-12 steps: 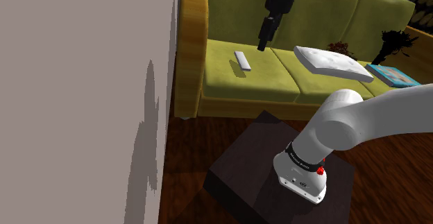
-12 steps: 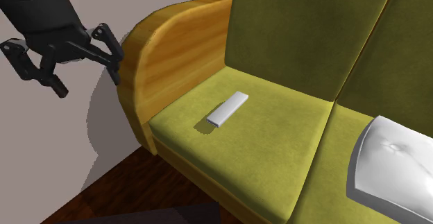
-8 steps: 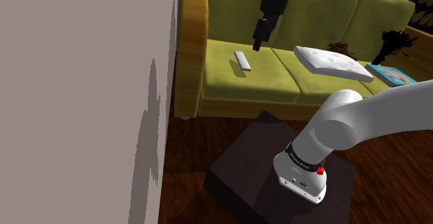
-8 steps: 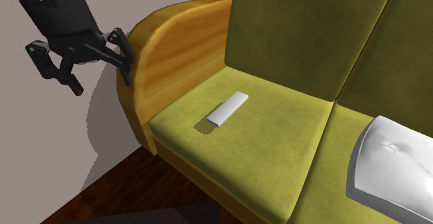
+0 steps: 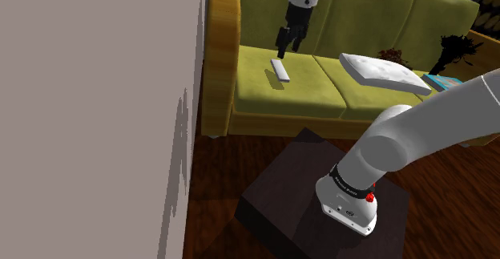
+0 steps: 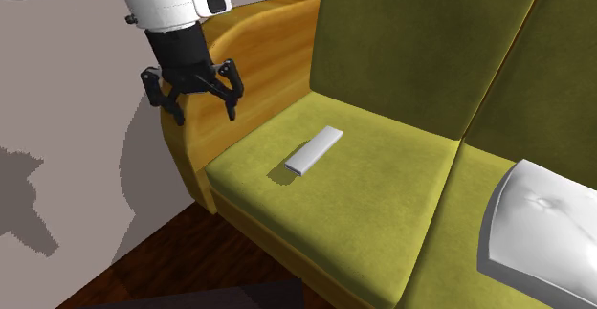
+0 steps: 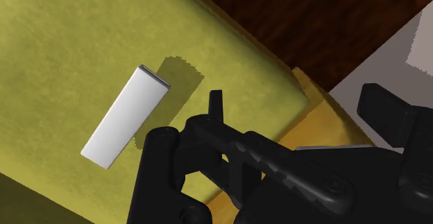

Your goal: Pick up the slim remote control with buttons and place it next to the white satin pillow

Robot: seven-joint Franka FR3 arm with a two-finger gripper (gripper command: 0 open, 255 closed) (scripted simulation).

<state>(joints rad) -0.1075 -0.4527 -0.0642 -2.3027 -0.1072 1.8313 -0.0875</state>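
black gripper near slim pale remote
fingers apart, upper left; smooth flat slab, seemingly plain-faced, on matte olive cushion.

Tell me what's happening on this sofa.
The white arm's black claw hovers open and empty over the end of the yellow-green sofa, by the wooden armrest. A slim white remote lies flat on the seat cushion close by, not yet gripped. The white pillow rests on the next cushion, apart from the remote.
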